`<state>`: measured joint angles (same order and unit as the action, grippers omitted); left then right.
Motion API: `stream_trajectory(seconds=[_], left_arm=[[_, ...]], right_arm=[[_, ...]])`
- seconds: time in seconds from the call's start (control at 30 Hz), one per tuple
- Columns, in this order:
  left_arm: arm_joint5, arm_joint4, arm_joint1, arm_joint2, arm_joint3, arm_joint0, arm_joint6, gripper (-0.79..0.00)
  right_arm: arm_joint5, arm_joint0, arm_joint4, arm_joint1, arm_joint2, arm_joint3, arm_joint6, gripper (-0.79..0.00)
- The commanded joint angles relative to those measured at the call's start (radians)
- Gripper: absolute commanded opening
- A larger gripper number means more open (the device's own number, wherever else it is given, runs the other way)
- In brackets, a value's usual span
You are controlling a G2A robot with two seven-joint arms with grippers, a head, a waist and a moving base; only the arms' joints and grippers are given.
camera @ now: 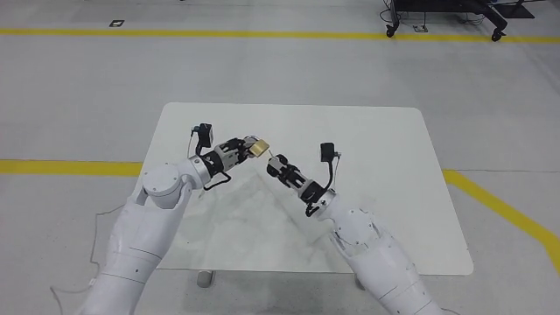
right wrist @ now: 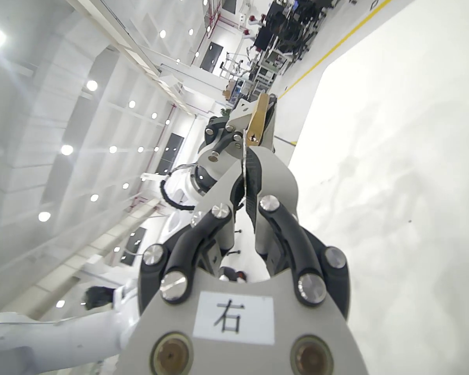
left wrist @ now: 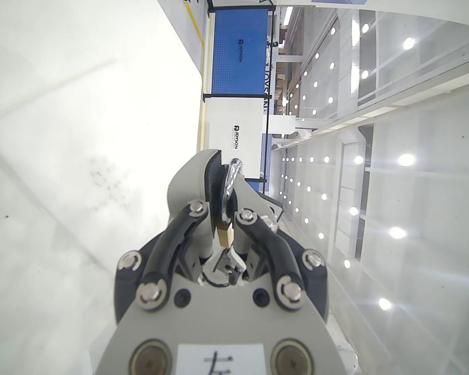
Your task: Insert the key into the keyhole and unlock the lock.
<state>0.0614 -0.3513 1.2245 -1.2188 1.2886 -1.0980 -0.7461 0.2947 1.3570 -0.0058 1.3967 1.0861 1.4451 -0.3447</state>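
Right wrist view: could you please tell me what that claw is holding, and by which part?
The right claw pinches the key by its two flat faces, back from the tip, which points at the brass lock.

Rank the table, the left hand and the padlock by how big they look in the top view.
Largest to smallest:
1. table
2. left hand
3. padlock, the small brass block held at that hand's tips
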Motion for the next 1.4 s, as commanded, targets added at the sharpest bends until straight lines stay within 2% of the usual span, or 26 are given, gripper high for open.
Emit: stream_trajectory(seconds=[0.0,0.17,0.3,1.37], left_arm=[[-0.003,0.003,-0.001,-0.003,0.001,-0.001,-0.002,-0.785],[-0.02,0.021,-0.004,-0.002,0.011,-0.005,-0.012,-0.785],[-0.02,0.028,-0.005,0.004,0.013,-0.004,-0.018,-0.785],[-0.055,0.1,-0.012,0.024,0.051,-0.016,0.012,-0.785]], right_arm=[[-0.031,0.002,0.029,-0.003,0.012,0.01,-0.04,-0.785],[-0.088,0.002,0.073,-0.008,0.018,0.024,-0.105,-0.785],[-0.108,-0.003,0.068,-0.008,0.006,0.025,-0.112,-0.785],[-0.116,-0.006,0.103,-0.01,-0.012,0.021,-0.073,-0.785]])
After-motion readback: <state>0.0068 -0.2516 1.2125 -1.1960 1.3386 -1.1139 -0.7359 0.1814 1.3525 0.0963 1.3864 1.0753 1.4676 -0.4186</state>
